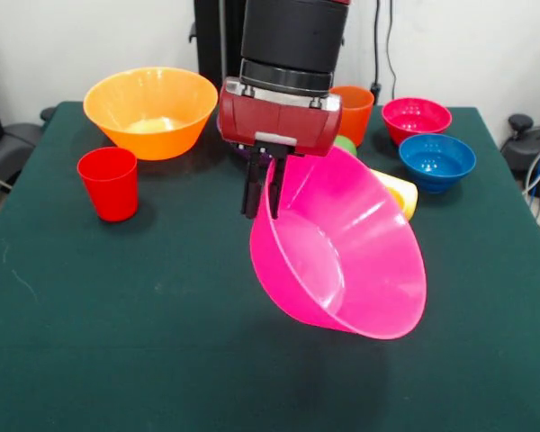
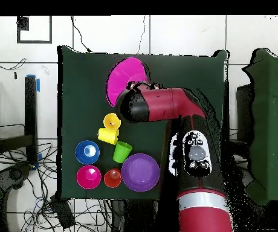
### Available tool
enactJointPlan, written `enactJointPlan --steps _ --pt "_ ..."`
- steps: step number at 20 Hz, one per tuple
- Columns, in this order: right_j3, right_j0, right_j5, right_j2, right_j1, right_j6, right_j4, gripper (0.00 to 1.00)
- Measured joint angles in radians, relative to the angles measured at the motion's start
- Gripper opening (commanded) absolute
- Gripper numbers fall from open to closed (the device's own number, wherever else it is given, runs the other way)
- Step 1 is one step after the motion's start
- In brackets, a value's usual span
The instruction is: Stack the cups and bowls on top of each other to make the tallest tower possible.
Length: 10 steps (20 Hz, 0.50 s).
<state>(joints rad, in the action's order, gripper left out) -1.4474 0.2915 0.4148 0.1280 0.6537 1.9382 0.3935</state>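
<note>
Gripper (image 1: 261, 214) with jaws clamped on the tilted pink bowl's (image 1: 346, 252) rim above the tabletop (image 1: 117, 315), red cup (image 1: 109, 183) left, orange bowl (image 1: 150, 112) far left, blue bowl (image 1: 436, 160) far right.

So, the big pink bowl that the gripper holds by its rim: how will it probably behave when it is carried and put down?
The hot pink bowl hangs tilted from the gripper, pinched at one rim point, so it may swing or slip; its glossy plastic looks slippery. It seems thin and light for its size, and keeps its shape, so probably fairly stiff. With its wide flare and small base, it could tip if set down unevenly.
</note>
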Motion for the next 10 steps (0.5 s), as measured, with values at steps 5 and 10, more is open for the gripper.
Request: enactJointPlan --steps 5,10 --pt "-0.023 0.055 0.0 0.073 0.013 -0.057 0.036 0.0" --pt "-0.067 0.12 0.0 0.133 0.031 -0.093 0.062 0.0"
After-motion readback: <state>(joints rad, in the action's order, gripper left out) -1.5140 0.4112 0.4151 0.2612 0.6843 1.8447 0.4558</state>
